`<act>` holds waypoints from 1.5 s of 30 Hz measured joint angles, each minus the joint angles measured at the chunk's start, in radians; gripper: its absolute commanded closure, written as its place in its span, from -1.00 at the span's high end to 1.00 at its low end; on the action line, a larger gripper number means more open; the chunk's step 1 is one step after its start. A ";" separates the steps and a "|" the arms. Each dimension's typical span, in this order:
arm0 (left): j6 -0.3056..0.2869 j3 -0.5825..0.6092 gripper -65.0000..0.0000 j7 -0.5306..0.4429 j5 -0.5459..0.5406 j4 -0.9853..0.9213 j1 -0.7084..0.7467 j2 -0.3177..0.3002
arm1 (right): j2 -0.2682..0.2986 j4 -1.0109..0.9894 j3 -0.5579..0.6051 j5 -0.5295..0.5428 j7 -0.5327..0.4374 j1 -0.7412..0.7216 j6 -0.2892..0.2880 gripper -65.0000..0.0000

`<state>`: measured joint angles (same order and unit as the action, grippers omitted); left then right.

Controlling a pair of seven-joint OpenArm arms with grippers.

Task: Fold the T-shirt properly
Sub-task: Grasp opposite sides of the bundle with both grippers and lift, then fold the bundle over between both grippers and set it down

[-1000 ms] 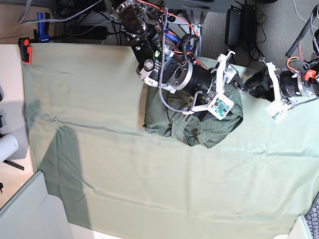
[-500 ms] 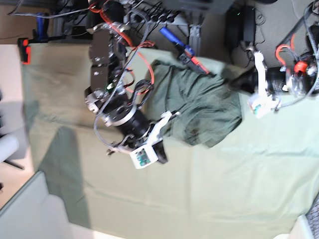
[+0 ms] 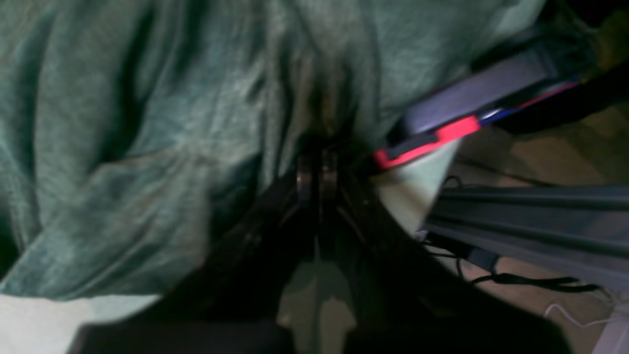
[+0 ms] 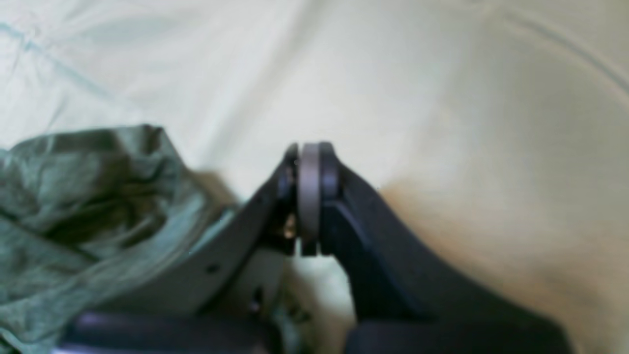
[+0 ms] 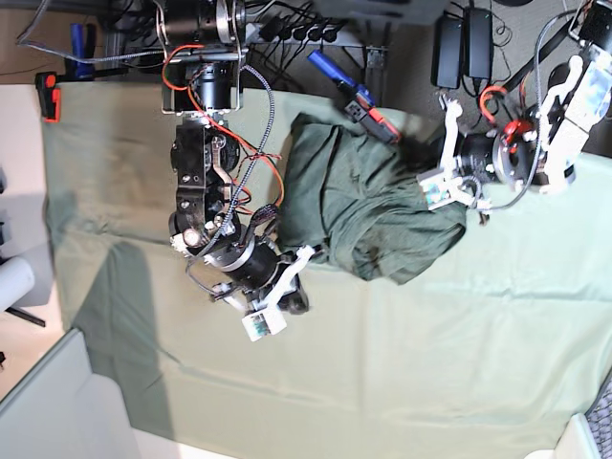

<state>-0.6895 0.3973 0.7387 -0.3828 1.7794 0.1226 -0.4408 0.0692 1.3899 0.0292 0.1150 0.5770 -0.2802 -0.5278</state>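
- Now my right gripper point(image 5: 311, 256) sits at the lower-left edge of the T-shirt point(image 5: 368, 206), having swung off the pile; its jaws look pressed together on no cloth I can see.
- My left gripper point(image 3: 318, 162) has moved in and pinched the shirt's upper-right edge.
- Still bunched centre-frame on the table cloth point(image 5: 430, 363), so spreading comes next, I judge.

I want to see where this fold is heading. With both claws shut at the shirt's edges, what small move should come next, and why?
Probably draw the two claws apart. The T-shirt lies bunched, the left claw shut on its cloth; the shut right claw holds none.
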 measured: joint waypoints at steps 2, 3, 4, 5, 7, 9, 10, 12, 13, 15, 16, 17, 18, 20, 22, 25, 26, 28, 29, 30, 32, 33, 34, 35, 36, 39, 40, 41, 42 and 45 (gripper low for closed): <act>0.000 0.000 -1.00 -0.003 -0.002 -0.023 -0.014 0.000 | 0.000 -0.024 0.010 -0.002 0.002 0.001 0.000 -1.00; 0.000 0.000 -1.00 -0.006 -0.003 -0.035 -0.018 0.000 | 0.000 -0.032 0.015 -0.003 0.004 0.001 0.000 -1.00; 0.000 0.000 -1.00 -0.011 -0.003 -0.045 -0.020 0.000 | 0.000 -0.039 0.022 -0.003 0.006 0.000 0.000 -1.00; 0.000 0.000 -1.00 -0.023 -0.003 -0.056 -0.021 0.000 | 0.003 -0.044 0.033 -0.004 0.012 0.000 0.000 -1.00; -0.006 0.000 -1.00 -0.035 -0.011 -0.080 -0.021 0.000 | 0.003 -0.053 0.053 -0.003 0.023 0.000 0.000 -1.00; -0.009 -0.004 -1.00 -0.061 -0.022 -0.108 -0.021 0.000 | 0.003 -0.054 0.074 -0.003 0.034 0.001 0.000 -1.00; -0.014 -0.004 -1.00 -0.083 -0.023 -0.120 -0.023 0.000 | 0.002 -0.054 0.082 -0.003 0.040 0.000 0.000 -1.00; -0.021 -0.004 -1.00 -0.128 -0.009 -0.140 -0.024 -0.003 | 0.003 -0.054 0.095 0.013 0.064 0.000 0.000 -1.00; -0.027 -0.004 -1.00 -0.146 0.005 -0.148 -0.028 -0.002 | 0.003 -0.054 0.100 0.028 0.086 0.000 0.000 -1.00; -0.041 -0.002 -1.00 -0.152 0.026 -0.167 -0.053 0.004 | 0.017 -0.054 0.107 0.064 0.113 0.001 0.000 -1.00; -0.044 0.000 -1.00 -0.153 0.027 -0.179 -0.071 0.006 | 0.023 -0.054 0.107 0.074 0.121 0.003 0.000 -1.00; -0.052 0.001 -1.00 -0.153 0.028 -0.194 -0.087 0.006 | 0.034 -0.054 0.107 0.084 0.124 0.004 0.000 -1.00; -0.061 0.002 -1.00 -0.153 0.024 -0.211 -0.103 0.007 | 0.045 -0.053 0.107 0.105 0.127 0.008 0.000 -1.00; -0.071 0.003 -1.00 -0.154 0.006 -0.249 -0.135 0.009 | 0.069 -0.042 0.107 0.129 0.126 0.023 0.000 -1.00; -0.076 0.005 -1.00 -0.161 -0.003 -0.285 -0.169 0.010 | 0.084 -0.035 0.106 0.150 0.127 0.045 0.000 -1.00; -0.079 0.005 -1.00 -0.171 0.000 -0.338 -0.217 0.024 | 0.086 -0.017 0.106 0.154 0.119 0.078 0.000 -1.00; -0.080 0.005 -1.00 -0.168 0.000 -0.351 -0.230 0.032 | 0.089 -0.010 0.106 0.155 0.119 0.087 0.000 -1.00; -0.085 0.003 -1.00 -0.159 0.005 -0.378 -0.258 0.054 | 0.096 0.010 0.106 0.190 0.119 0.114 0.000 -1.00; -0.085 0.002 -1.00 -0.156 0.008 -0.393 -0.273 0.066 | 0.097 0.025 0.106 0.205 0.118 0.129 0.000 -1.00; -0.084 0.002 -1.00 -0.151 0.020 -0.406 -0.288 0.081 | 0.098 0.043 0.106 0.206 0.117 0.146 0.000 -1.00; -0.071 0.001 -1.00 -0.144 0.034 -0.435 -0.319 0.109 | 0.100 0.082 0.106 0.214 0.124 0.175 0.000 -1.00; -0.063 0.001 -1.00 -0.143 0.040 -0.449 -0.332 0.122 | 0.100 0.107 0.105 0.220 0.134 0.192 0.001 -1.00; -0.060 0.000 -1.00 -0.141 0.042 -0.466 -0.347 0.132 | 0.100 0.132 0.105 0.228 0.139 0.210 0.001 -1.00; -0.057 0.000 -1.00 -0.138 0.044 -0.481 -0.360 0.142 | 0.100 0.158 0.105 0.235 0.143 0.229 0.001 -1.00; -0.055 0.000 -1.00 -0.140 0.047 -0.496 -0.371 0.153 | 0.100 0.184 0.105 0.243 0.146 0.249 0.001 -1.00; -0.053 0.000 -1.00 -0.142 0.053 -0.543 -0.409 0.182 | 0.100 0.237 0.105 0.253 0.153 0.291 0.001 -1.00; -0.051 0.001 -1.00 -0.141 0.059 -0.555 -0.420 0.192 | 0.100 0.250 0.105 0.254 0.154 0.301 0.001 -1.00; -0.041 0.001 -1.00 -0.141 0.064 -0.563 -0.430 0.199 | 0.100 0.259 0.105 0.255 0.154 0.308 0.001 -1.00; -0.033 0.001 -1.00 -0.141 0.075 -0.566 -0.437 0.204 | 0.096 0.263 0.105 0.255 0.154 0.316 0.001 -1.00; -0.018 0.001 -1.00 -0.141 0.079 -0.568 -0.442 0.211 | 0.080 0.263 0.105 0.289 0.155 0.335 0.001 -1.00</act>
<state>-0.7074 0.3981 0.5976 -0.3035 1.2114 -0.3195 -0.2295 0.1490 1.6531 0.1341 0.4038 0.7319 0.0544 -0.5266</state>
